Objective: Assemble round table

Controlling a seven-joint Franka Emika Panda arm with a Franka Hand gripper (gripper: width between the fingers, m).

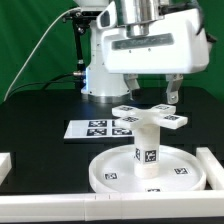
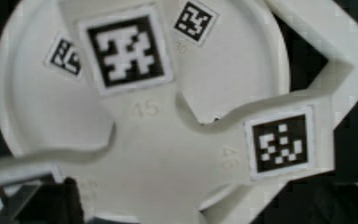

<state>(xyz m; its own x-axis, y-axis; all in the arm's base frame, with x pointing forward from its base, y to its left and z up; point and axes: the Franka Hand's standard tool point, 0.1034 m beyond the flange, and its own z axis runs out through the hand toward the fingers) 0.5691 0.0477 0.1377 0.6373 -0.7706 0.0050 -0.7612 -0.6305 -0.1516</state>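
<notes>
One round table stands near the front edge of the black table (image 1: 40, 110): one round rimmed disc (image 1: 110, 172) lies flat, one short cylindrical leg (image 1: 147, 145) rises upright from its hub, and one cross-shaped base (image 1: 150, 115) sits on top of the leg. The gripper (image 1: 163, 95) hangs just above the cross, its two fingers (image 1: 172, 93) spread and released, grasping nothing. One marker board (image 1: 95, 128) lies flat behind the disc. Two white rails (image 1: 212, 165) flank the disc at the side edges. The wrist view shows cross arms over the tagged disc.

Green backdrop curtain (image 1: 30, 40), black tabletop (image 1: 40, 125), even bright light
</notes>
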